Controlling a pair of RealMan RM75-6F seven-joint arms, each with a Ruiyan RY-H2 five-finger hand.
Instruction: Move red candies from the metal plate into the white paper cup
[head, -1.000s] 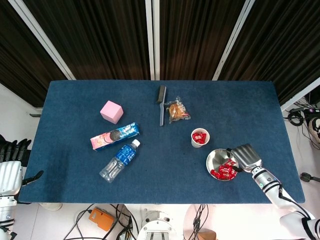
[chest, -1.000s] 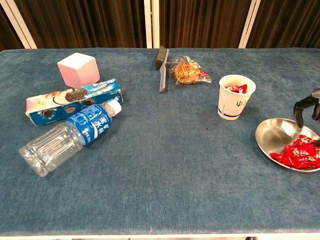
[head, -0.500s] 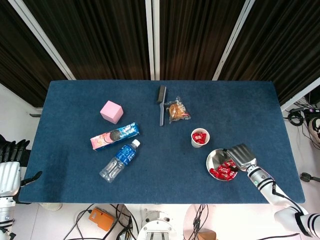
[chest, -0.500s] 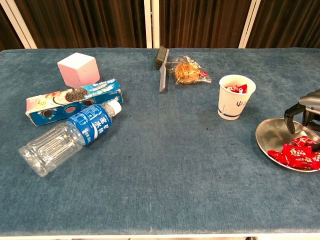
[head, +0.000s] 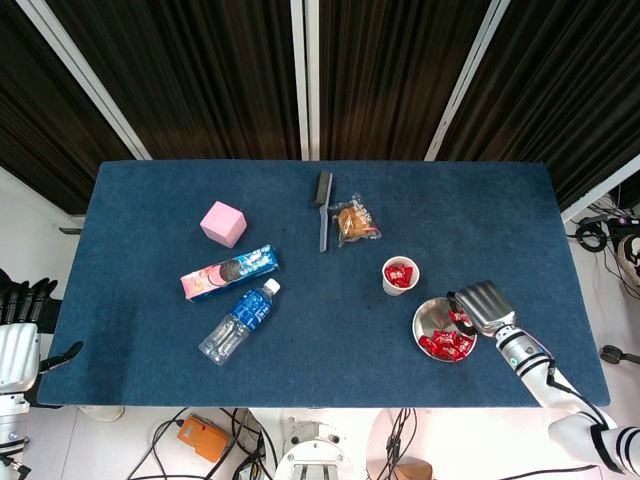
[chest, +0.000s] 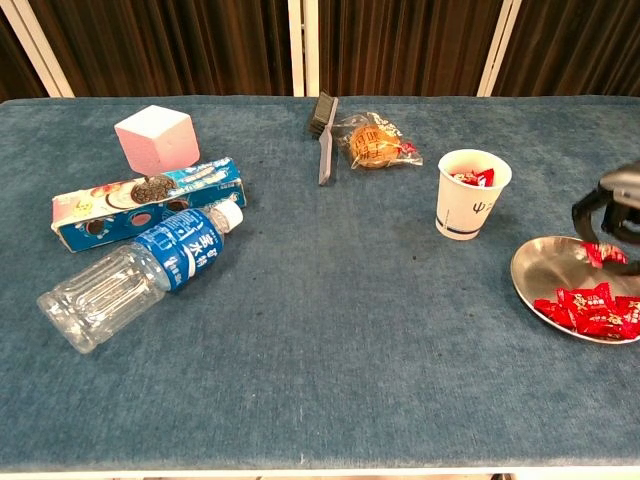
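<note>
Since half a second ago the right hand (chest: 612, 212) has lifted off the pile and now holds one red candy (chest: 600, 254) between its fingertips, just above the metal plate (chest: 545, 270); nothing else has shifted.

Nearest items:
- Clear water bottle (chest: 135, 274), blue label, lying on its side, near the table's (head: 150, 350) front left. Contents cannot be told.
- Metal plate, front right: shallow and round. It holds a heap of red candies (chest: 590, 310) on its near-right part; the left part is bare metal.
- Right hand over the plate's far edge, fingers curled down and pinched on the single candy. In the head view the hand (head: 483, 306) covers the plate's right rim (head: 421, 318).
- Left hand (head: 22, 301): off the table's left edge, seen only in the head view; dark fingers point up, and nothing shows in them. The hand is almost fully open.

Middle:
- Cookie box (chest: 148, 202), blue and pink, lying flat, just behind the bottle's cap end.
- White paper cup (chest: 472, 194), upright, just left of and beyond the plate, apart from it. Red candies (chest: 471, 178) already show inside it at the rim.

Farthest:
- Pink cube (chest: 156, 138), just behind the cookie box.
- Dark brush (chest: 324, 133), lying lengthwise near the far centre.
- Clear bag with a brown snack (chest: 375, 142), just right of the brush.
</note>
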